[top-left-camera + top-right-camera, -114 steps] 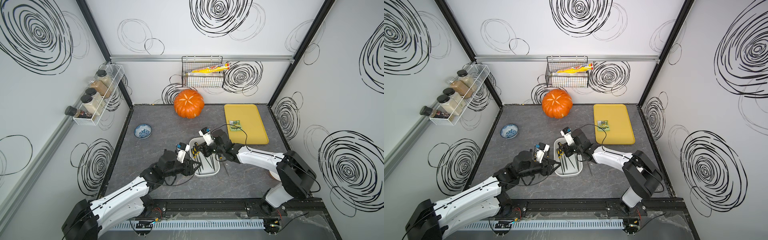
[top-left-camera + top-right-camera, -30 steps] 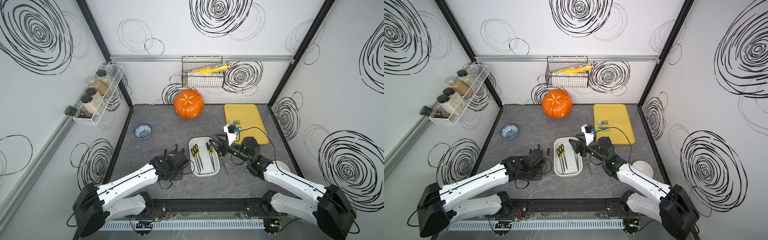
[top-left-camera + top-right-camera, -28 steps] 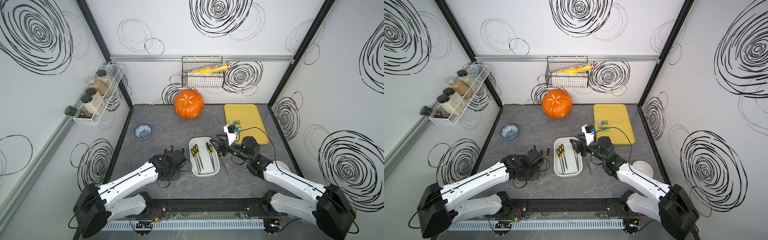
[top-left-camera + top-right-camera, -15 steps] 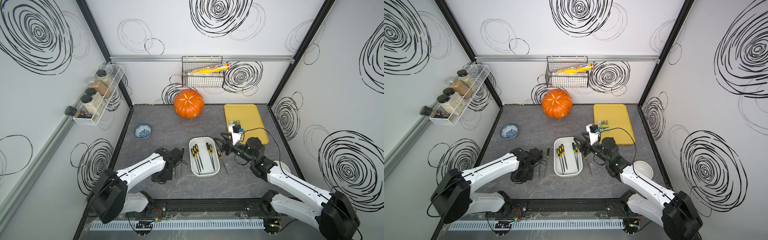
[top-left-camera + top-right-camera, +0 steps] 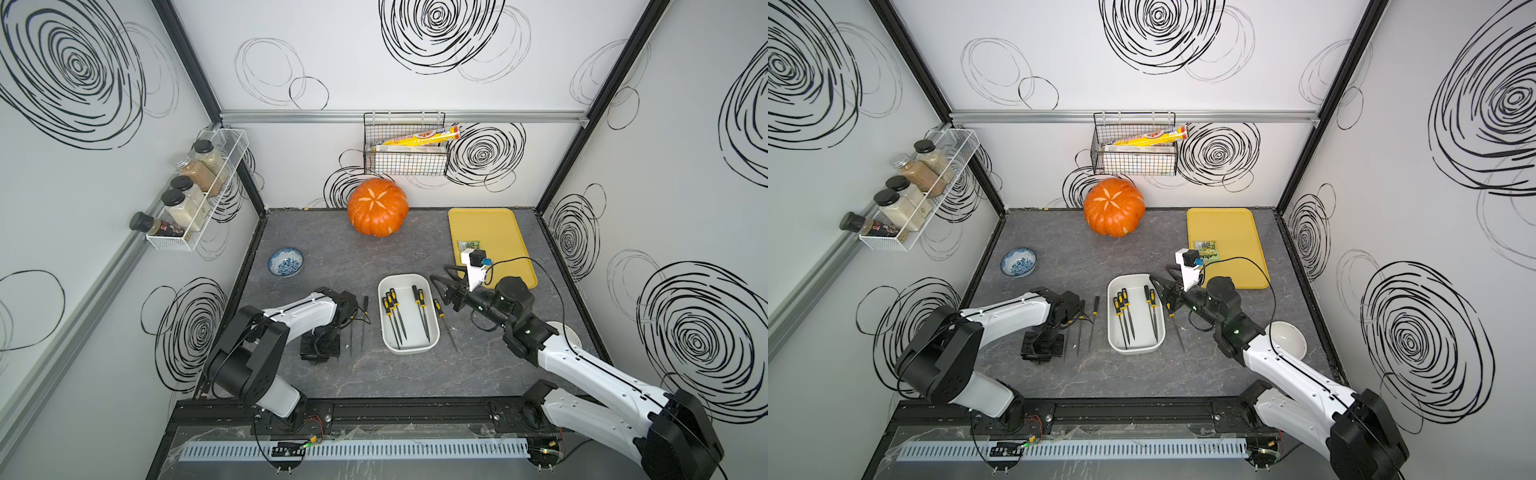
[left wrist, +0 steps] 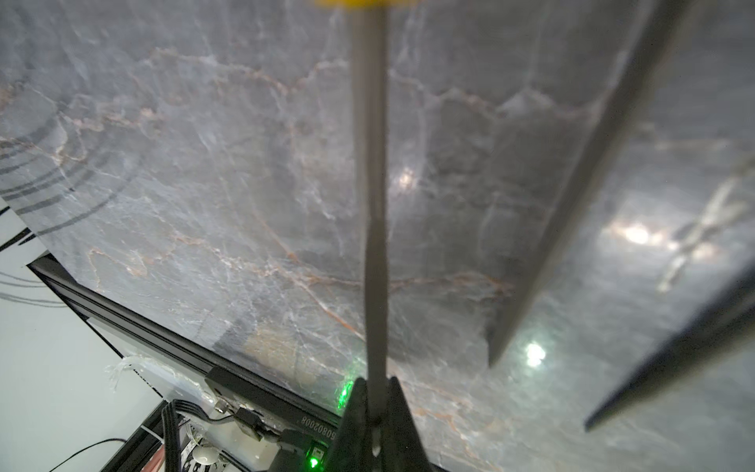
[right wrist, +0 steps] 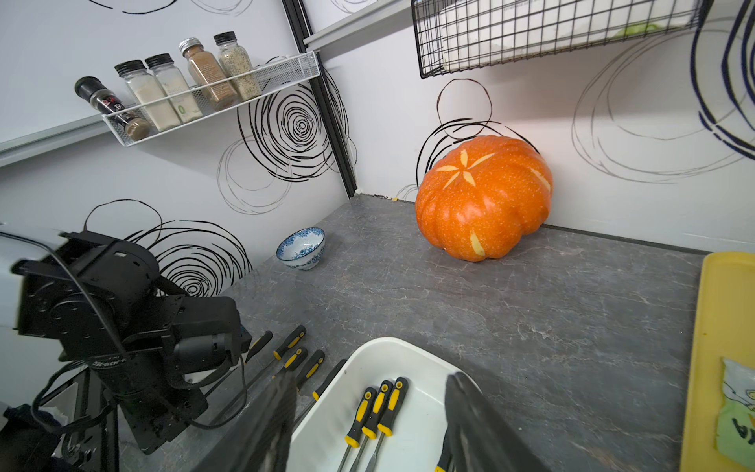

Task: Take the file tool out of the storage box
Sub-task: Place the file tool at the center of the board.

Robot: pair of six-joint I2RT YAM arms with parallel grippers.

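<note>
- Left gripper (image 6: 374,392): jaws were closed on the thin grey metal shaft of a yellow-handled file tool (image 6: 369,163), pinched near its tip. This file ran low along the grey marbled tabletop (image 6: 204,184), outside the box on its left side. Whether it touched the surface could not be told.
- Right gripper (image 5: 439,287): jaws stood apart with nothing between them, held just beside the box's right wall. In the right wrist view its black fingers (image 7: 470,417) framed the near end of the tub.
- White rectangular plastic storage box (image 5: 415,351) (image 5: 1133,350): it sat mid-tabletop between the two arms, as both top views showed.
- Box contents: five yellow-and-black-handled files lay lengthwise, three (image 5: 389,302) toward the left wall and two (image 5: 417,296) toward the right.
- Loose files: a black-handled file (image 5: 364,322) lay on the tabletop just left of the box. A yellow-and-black-handled file (image 5: 446,328) lay just right of it.
- Surroundings: a carved orange pumpkin (image 5: 377,212) stood at the back wall, a flat yellow tray (image 5: 494,224) lay at the right rear, and a blue-patterned bowl (image 5: 285,262) stood at the left.
</note>
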